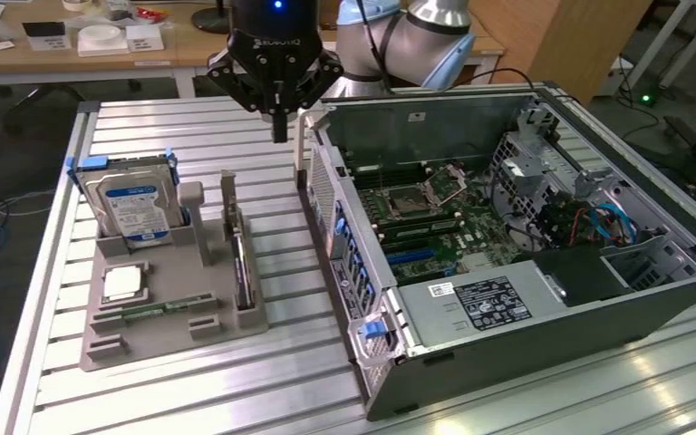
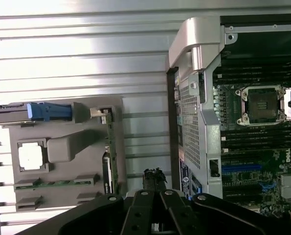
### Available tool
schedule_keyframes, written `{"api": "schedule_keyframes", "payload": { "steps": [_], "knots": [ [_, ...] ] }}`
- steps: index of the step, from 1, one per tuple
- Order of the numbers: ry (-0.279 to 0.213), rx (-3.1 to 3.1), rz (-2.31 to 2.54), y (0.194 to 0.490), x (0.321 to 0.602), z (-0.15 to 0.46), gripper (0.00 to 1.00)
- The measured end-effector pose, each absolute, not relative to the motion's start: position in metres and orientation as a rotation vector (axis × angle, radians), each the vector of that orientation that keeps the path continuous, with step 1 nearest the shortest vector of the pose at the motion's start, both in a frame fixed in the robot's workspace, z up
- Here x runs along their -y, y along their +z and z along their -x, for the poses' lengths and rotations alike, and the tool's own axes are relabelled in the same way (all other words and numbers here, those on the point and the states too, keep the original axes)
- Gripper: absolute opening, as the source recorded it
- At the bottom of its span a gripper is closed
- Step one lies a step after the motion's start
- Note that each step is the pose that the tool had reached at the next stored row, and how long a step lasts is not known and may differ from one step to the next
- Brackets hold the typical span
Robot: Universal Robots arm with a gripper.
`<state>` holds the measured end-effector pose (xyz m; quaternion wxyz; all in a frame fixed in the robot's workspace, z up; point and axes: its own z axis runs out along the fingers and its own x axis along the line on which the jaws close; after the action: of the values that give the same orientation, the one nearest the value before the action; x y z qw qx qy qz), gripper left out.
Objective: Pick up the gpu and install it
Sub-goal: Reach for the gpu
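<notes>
The gpu stands on its long edge in a slot of the grey holder tray, its silver bracket at the far end. From the wrist view the gpu is a thin edge-on strip in the tray. My gripper hangs above the table, between the tray and the open computer case, above and beyond the card's bracket end. Its fingers meet at one point and hold nothing. The dark fingertips appear beside the case's rear panel.
A blue-labelled hard drive stands upright in the tray, with a processor and a green memory stick nearer the front. The motherboard lies exposed inside the case, with a blue slot. Desks stand beyond the slatted table.
</notes>
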<state>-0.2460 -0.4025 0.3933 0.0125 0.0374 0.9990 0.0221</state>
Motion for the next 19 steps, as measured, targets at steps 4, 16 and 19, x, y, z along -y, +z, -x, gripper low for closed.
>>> {"api": "schedule_keyframes", "payload": {
  "steps": [4, 16, 19],
  "knots": [
    [0.069, -3.114, -0.116, 0.393, 0.403, 0.254, 0.11],
    [0.069, -3.114, -0.117, 0.393, 0.403, 0.279, 0.11],
    [0.069, -3.114, -0.117, 0.393, 0.404, 0.286, 0.11]
  ]
}}
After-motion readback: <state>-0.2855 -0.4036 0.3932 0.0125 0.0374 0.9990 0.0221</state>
